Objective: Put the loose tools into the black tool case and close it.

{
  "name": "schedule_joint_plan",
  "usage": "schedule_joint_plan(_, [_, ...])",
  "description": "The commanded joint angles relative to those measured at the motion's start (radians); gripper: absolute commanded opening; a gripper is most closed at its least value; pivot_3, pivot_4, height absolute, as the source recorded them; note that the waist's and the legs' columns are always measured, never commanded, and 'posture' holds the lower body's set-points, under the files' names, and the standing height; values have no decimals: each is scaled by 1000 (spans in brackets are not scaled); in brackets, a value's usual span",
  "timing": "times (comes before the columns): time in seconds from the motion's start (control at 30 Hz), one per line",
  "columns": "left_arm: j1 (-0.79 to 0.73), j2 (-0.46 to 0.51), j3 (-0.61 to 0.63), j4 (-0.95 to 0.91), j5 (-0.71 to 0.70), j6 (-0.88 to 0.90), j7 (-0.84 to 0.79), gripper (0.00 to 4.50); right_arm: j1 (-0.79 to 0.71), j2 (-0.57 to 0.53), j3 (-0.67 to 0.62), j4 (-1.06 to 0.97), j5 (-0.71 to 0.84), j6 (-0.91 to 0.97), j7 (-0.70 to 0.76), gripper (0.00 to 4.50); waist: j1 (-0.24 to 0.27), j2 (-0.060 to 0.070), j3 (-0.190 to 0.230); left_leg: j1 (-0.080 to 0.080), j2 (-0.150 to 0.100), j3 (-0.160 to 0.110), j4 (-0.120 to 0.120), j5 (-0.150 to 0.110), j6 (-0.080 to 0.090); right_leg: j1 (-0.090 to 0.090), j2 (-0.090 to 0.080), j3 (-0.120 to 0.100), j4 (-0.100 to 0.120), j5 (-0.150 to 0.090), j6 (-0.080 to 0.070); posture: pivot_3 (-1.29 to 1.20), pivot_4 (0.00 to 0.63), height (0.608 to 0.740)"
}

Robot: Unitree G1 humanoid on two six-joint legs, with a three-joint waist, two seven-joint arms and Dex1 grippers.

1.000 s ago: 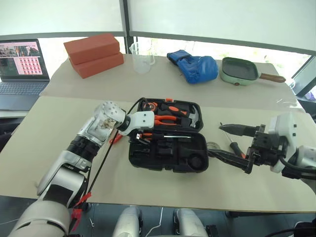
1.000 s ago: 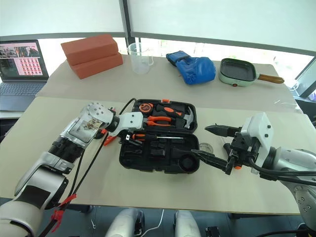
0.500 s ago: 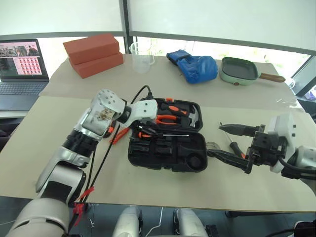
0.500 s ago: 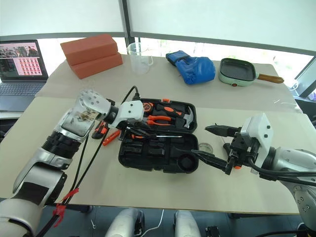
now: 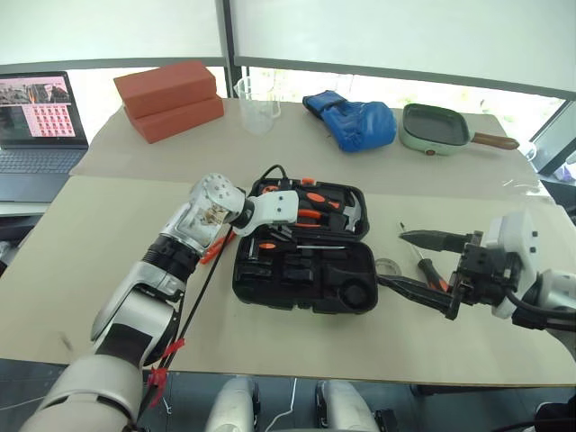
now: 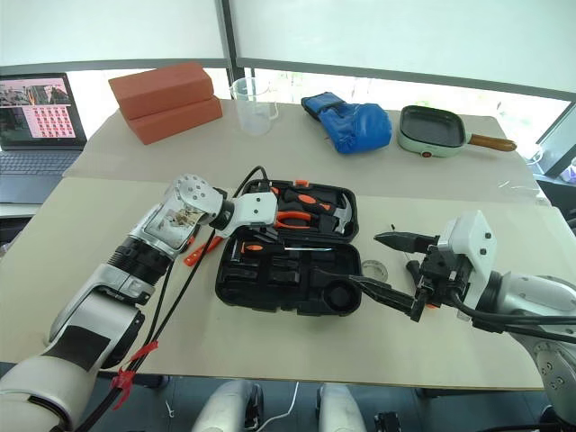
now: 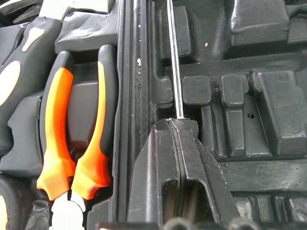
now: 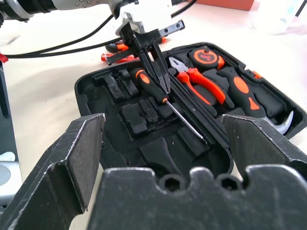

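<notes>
A: Head cam first. Where's the case?

B: Black tool case (image 5: pixel 306 270) lies open mid-table, lid half w/ pliers (image 5: pixel 310 214) and hammer (image 5: pixel 353 211) on the far side, recess half nearer the robot. Left gripper (image 5: pixel 270 238) is over the recess half's far-left corner, fingers pinched together. An orange-black screwdriver (image 6: pixel 279 243) lies along the recess half by the hinge, handle under that gripper, shaft pointing right.

A: Anything loose?

B: Orange tools (image 5: pixel 211 247) on the table just left of the case, partly behind the left arm; can't tell which. Grey tape roll (image 5: pixel 389 267) just right of the case, another screwdriver (image 5: pixel 430 270) beside it, near the right gripper (image 5: pixel 416 263), whose fingers are spread wide, holding nothing.

A: Left wrist?

B: Fingers (image 7: pixel 163 158) shut tight, tips at the near end of the metal shaft (image 7: pixel 173 57). Whether they actually pinch the tool, can't tell. Pliers sit in the lid next to the hinge.

A: Right wrist?

B: Own fingers (image 8: pixel 72 163) far apart, framing the open case. Left gripper's closed tips touch the screwdriver where handle meets shaft. Tape measure (image 8: pixel 205 56) in the lid.
</notes>
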Motion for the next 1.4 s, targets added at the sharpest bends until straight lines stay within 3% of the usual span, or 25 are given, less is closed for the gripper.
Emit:
schedule_joint_plan(0.03, [11, -6, -43, 8, 44, -42, -5, 49, -6, 4, -31, -22, 7, -22, -8, 4500, 0, 0, 0, 0, 0, 0, 0, 0, 0, 0, 0, 0, 0, 0, 0, 0, 150, 738])
schedule_joint_plan(0.4, [15, -36, -66, 77, 113, -139, 50, 49, -11, 8, -13, -5, -18, -25, -17, 4500, 3, 1, -1, 1, 0, 0, 0, 0, 0, 2, 0, 0, 0, 0, 0, 0, 150, 738])
schedule_joint_plan(0.57, [40, 13, 94, -47, -50, 12, 1, 49, 48, 27, -45, 16, -71, -33, -41, 4500, 0, 1, -1, 1, 0, 0, 0, 0, 0, 2, 0, 0, 0, 0, 0, 0, 150, 738])
schedule_joint_plan(0.67, [83, 57, 209, -220, -229, 187, -75, 746, 115, 51, -104, 37, -111, -33, -75, 4500, -6, 2, -1, -1, 1, 0, 0, 0, 0, -2, 0, 0, 1, 0, 0, 0, 150, 738])
schedule_joint_plan(0.73, [111, 92, 285, -336, -340, 322, -91, 1452, 182, 75, -177, 55, -119, -25, -88, 4500, -5, 2, -1, -2, 1, 0, 0, 0, 0, -3, 0, 0, 1, 0, 0, 0, 150, 738])
schedule_joint_plan(0.9, [199, 168, 465, -605, -576, 622, -16, 3179, 421, 159, -415, 90, -129, -12, -61, 4500, 4, 3, -1, -1, 1, -2, 0, 0, 0, 0, -1, 0, 0, -1, 2, 0, 150, 738])
schedule_joint_plan(1.03, [339, 180, 585, -821, -703, 703, 94, 4463, 608, 220, -546, 99, -133, -29, -11, 4500, 0, 7, -3, 1, 1, -2, -1, 0, 1, 2, -2, 1, 0, -1, 2, 0, 150, 738])
schedule_joint_plan(1.23, [472, 245, 631, -986, -859, 810, 156, 4463, 676, 256, -601, 66, -79, 0, -28, 4500, -14, 7, -3, 10, 2, -1, -3, 0, 0, 7, 0, 4, 1, -2, 0, 0, 150, 738])
schedule_joint_plan(1.4, [501, 295, 615, -1036, -920, 813, 180, 4463, 511, 207, -413, 97, -121, 18, -113, 4500, -23, 7, -3, 22, 2, 0, -8, 0, 0, 18, 0, 4, -3, -4, -1, 0, 150, 738])
